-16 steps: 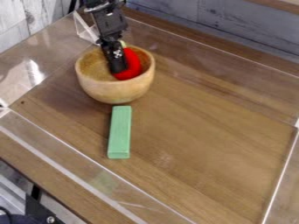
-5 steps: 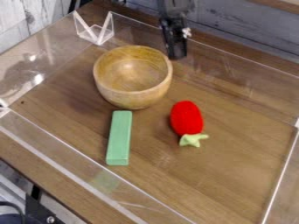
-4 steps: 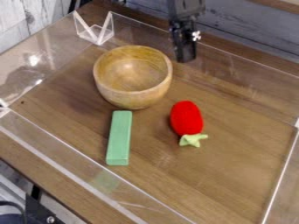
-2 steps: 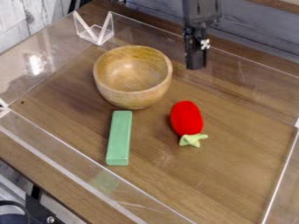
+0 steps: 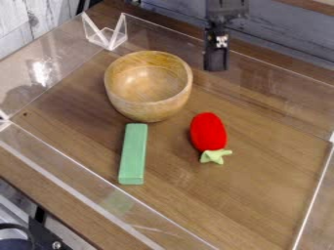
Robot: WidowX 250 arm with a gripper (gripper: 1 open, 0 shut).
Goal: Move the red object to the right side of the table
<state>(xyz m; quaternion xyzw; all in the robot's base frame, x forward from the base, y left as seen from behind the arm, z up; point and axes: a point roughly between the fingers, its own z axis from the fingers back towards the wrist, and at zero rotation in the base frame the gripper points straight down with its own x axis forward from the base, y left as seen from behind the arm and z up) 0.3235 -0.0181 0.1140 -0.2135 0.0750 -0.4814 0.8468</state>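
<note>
The red object (image 5: 206, 132), a small matte strawberry-like toy with a green stem pointing toward the front, lies on the brown wood-grain table (image 5: 261, 166) right of centre. It rests free, with nothing touching it. My gripper (image 5: 216, 64) hangs from the top edge of the camera view, well behind the red object and to the right of the wooden bowl. Its dark fingers are pressed together and hold nothing.
An empty wooden bowl (image 5: 147, 86) stands left of centre. A long green block (image 5: 133, 151) lies in front of it. Low clear acrylic walls (image 5: 78, 186) border the tabletop, and a small clear stand (image 5: 104, 29) sits at the back left.
The gripper has shifted to the right along the back of the table, staying shut and empty. The red object, bowl and green block have not moved since a second ago.
</note>
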